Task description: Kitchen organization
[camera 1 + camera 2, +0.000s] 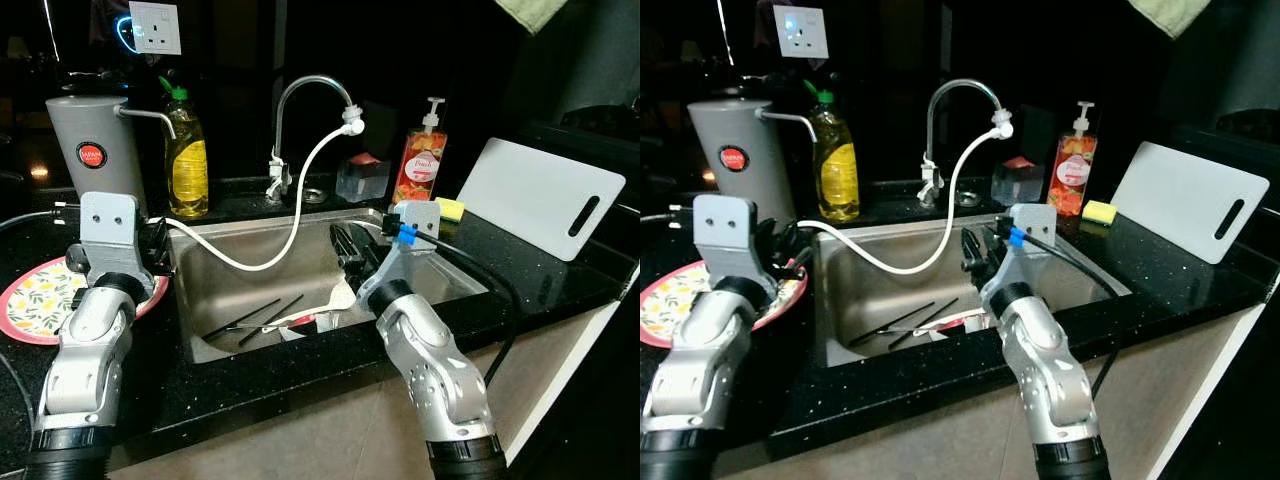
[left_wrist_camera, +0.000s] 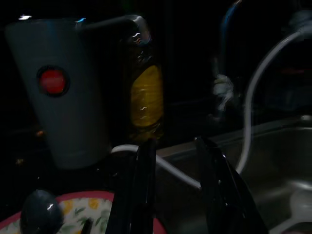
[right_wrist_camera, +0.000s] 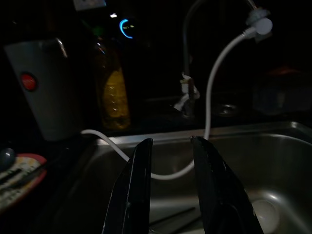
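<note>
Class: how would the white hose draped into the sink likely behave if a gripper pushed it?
The hose probably flexes rather than resists: it sags in a loose curve. It may swing back, being fixed at the faucet tip. Its smooth surface looks slippery.

A white wall socket sits at eleven o'clock. A soap dispenser stands at one o'clock, a yellow sponge just beside it. A green cloth hangs at one o'clock.
</note>
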Tool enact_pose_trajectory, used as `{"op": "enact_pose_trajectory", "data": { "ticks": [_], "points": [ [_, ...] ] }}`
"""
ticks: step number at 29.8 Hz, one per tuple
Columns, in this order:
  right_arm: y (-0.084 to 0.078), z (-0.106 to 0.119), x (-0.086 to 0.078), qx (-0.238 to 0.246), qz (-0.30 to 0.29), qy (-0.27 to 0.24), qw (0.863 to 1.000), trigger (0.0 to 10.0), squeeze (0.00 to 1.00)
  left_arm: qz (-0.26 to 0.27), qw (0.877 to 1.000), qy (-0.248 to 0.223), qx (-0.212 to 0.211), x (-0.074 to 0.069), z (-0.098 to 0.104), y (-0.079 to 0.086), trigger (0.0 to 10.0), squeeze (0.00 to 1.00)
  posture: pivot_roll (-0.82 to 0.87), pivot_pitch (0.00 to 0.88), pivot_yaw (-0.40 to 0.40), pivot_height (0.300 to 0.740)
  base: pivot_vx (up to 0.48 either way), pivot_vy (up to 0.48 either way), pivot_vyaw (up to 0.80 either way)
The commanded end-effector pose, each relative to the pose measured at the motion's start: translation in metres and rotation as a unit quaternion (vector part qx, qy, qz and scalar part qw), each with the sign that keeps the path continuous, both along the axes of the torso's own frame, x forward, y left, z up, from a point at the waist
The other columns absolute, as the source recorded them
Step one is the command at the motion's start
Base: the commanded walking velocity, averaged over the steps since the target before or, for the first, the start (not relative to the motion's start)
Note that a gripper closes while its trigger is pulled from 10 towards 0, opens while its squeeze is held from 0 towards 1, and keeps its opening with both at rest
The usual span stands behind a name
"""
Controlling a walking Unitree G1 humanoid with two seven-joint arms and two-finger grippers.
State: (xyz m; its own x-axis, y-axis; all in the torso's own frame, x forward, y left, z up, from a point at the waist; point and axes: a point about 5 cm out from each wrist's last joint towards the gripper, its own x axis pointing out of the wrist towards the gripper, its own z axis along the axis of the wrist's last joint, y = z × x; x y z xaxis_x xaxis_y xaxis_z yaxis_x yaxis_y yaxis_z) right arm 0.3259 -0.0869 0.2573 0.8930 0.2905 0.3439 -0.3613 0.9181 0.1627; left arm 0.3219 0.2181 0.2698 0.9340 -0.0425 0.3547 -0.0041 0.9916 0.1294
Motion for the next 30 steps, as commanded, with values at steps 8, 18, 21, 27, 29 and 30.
{"op": "enact_pose_trajectory", "data": {
  "ticks": [8,18,21,27,29,30],
  "points": [
    [-0.007,-0.009,0.003,-0.001,-0.034,0.006,0.999,10.0,0.0,-0.016,0.989,0.149,0.012,-0.016,-0.037,-0.003,10.0,0.0,-0.02,0.028,-0.043,0.74,0.0,0.0,0.0],
    [-0.007,-0.013,0.003,-0.001,-0.039,0.006,0.999,10.0,0.0,-0.022,0.987,0.162,0.003,-0.021,-0.052,-0.001,10.0,0.0,-0.03,0.016,-0.038,0.74,0.0,0.0,0.0],
    [-0.007,-0.013,0.003,-0.001,-0.04,0.006,0.999,10.0,0.0,-0.025,0.99,0.142,0.002,-0.021,-0.049,-0.002,10.0,0.0,-0.03,0.014,-0.038,0.74,0.0,0.0,0.0],
    [-0.008,-0.013,0.003,-0.003,-0.04,0.005,0.999,10.0,0.0,0.01,0.992,0.124,0.027,-0.025,-0.043,-0.001,10.0,0.0,-0.04,0.011,-0.045,0.74,0.0,0.0,0.0],
    [-0.008,-0.013,0.003,-0.003,-0.039,0.004,0.999,10.0,0.0,0.015,0.991,0.125,0.043,-0.026,-0.041,-0.001,10.0,0.0,-0.04,0.007,-0.047,0.74,0.0,0.0,0.0],
    [-0.008,-0.014,0.003,-0.004,-0.039,0.004,0.999,10.0,0.0,0.017,0.991,0.123,0.051,-0.026,-0.04,-0.001,10.0,0.0,-0.04,0.007,-0.047,0.74,0.0,0.0,0.0]
  ]
}}
